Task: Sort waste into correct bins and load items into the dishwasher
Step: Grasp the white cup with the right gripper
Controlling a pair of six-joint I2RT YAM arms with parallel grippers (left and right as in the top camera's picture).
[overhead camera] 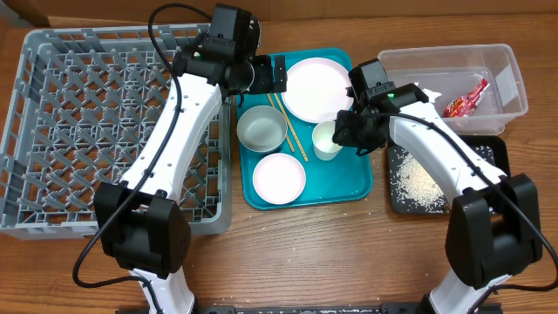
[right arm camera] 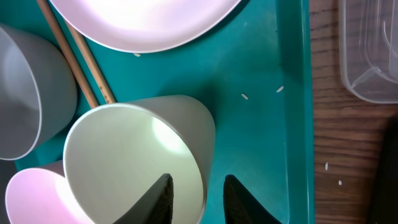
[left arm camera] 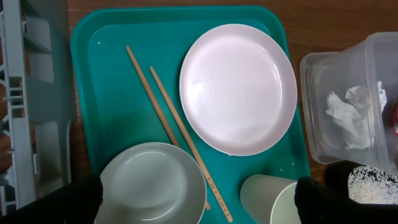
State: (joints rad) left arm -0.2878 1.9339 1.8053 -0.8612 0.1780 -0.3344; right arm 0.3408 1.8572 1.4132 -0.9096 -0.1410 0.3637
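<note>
- The right gripper (right arm camera: 198, 186) sits astride the wall of the cup (right arm camera: 137, 155), with 1 finger inside the mouth and 1 outside. A rim pinch suits a thin-walled cup that looks too broad to clasp whole.
- Its fingers are narrowed to a slim gap around that wall. From the wrist view I cannot tell whether the pads press the wall or merely flank it.
- The cup stands on the teal tray (left arm camera: 112, 37) near its right edge, just beside the plate (left arm camera: 239, 87) and close to the deep bowl (left arm camera: 149, 183).
- The left gripper (overhead camera: 272, 75) hangs over the tray's far left corner, fingers spread wide and holding nothing. I judge it is parked there to leave the right arm room at the cup.
- The chopsticks (left arm camera: 168, 118) lie side by side on the tray, between the plate and the deep bowl. The shallow bowl (overhead camera: 279, 177) sits at the tray's near end.
- The dish rack (overhead camera: 96, 131) lies left of the tray and holds none of the dishes, so loading is at its very start.
- The waste looks largely sorted. The red wrapper (overhead camera: 466, 98) and the tissue (left arm camera: 351, 115) lie in the clear tub (overhead camera: 501, 65), and the rice (overhead camera: 418, 181) lies in the black tray (overhead camera: 488, 153).
- 2 stray grains (right arm camera: 244, 96) lie on the teal tray beside the cup.
</note>
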